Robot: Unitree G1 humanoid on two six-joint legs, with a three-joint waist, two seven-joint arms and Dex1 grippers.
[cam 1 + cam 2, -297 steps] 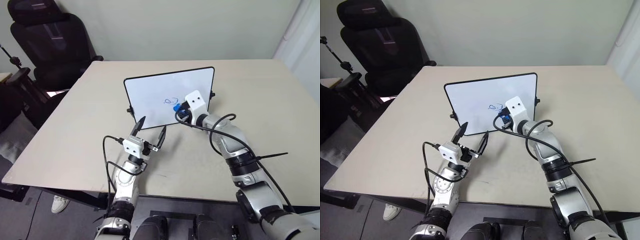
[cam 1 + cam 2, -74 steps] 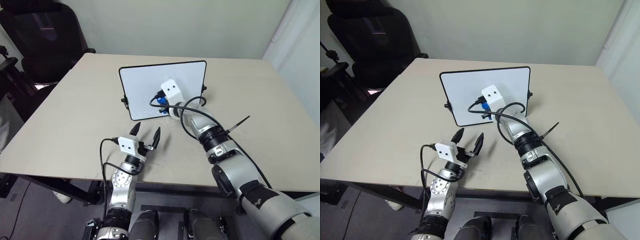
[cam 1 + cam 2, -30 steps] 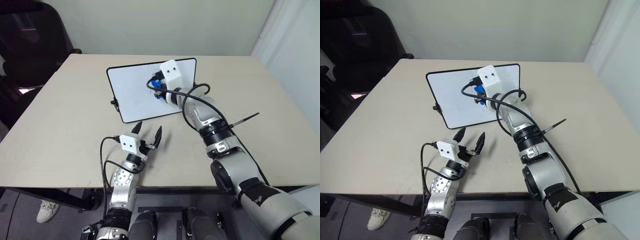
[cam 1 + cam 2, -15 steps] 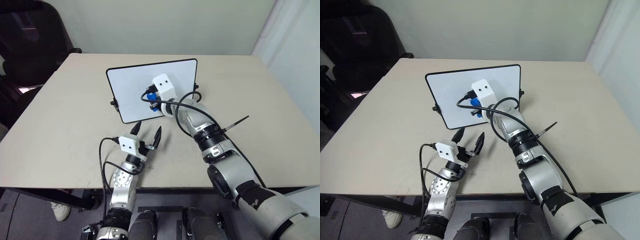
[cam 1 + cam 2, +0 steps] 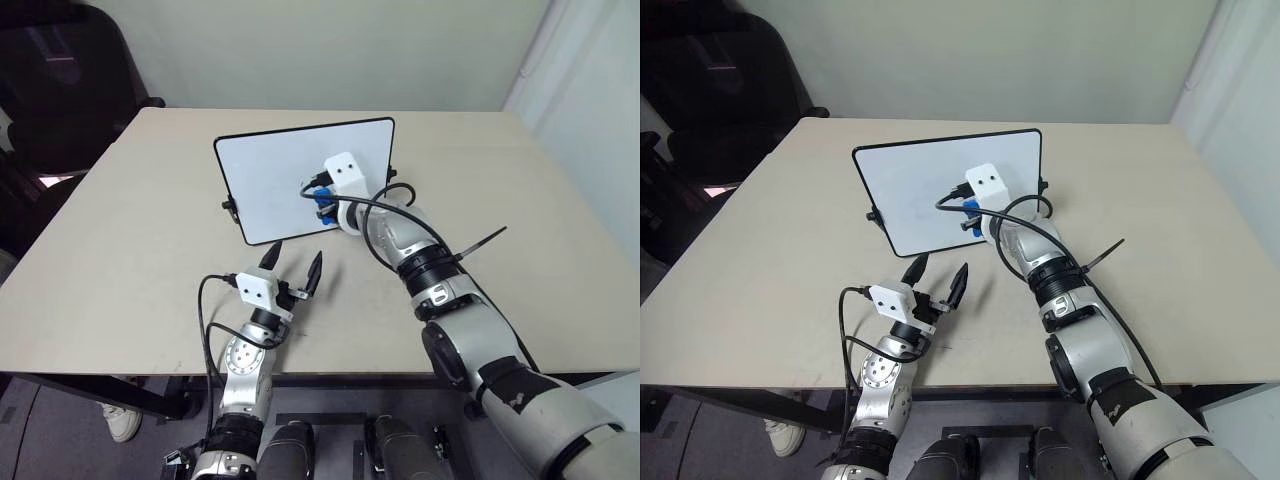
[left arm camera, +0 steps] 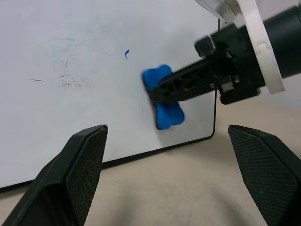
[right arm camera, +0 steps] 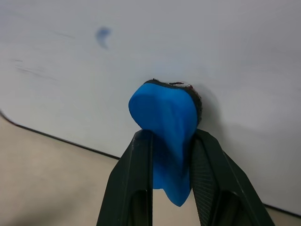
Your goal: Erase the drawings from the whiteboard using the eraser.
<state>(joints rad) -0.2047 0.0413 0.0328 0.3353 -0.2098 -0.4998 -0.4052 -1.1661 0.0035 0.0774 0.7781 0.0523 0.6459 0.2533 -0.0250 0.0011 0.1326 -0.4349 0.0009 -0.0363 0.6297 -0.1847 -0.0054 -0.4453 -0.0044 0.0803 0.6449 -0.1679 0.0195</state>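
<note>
Beige and bare apart from one board, the desk [image 5: 120, 260] stands before a pale wall, with a dark office chair [image 5: 60, 90] off its far left corner. Nearest to the viewer, well short of the whiteboard [image 5: 270, 190], the left claw [image 5: 292, 272] hovers over the desk with its two black fingers spread apart and nothing between them.

Farther out, the right claw [image 7: 171, 155] is clamped on the eraser [image 7: 167, 127], its fingers pinching the blue block so hard that it bulges. The eraser's dark face is pressed against the whiteboard, low on the board's right half, just above the lower frame edge. Of the drawings [image 6: 126, 54], one small blue fleck shows on the white face just above and to the left of the eraser, along with some faint grey smears farther left.

My judgement is that the job is nearly finished, with that fleck left to wipe. The risks: the board is tilted on small side feet, so a firm push could slide it back or tip it over; the squeezed eraser could twist in the grip and let a bare finger scrape the surface; a stroke kept too low would miss the fleck.

Count: one whiteboard, one eraser, one remaining blue mark, two claws, one chair.
</note>
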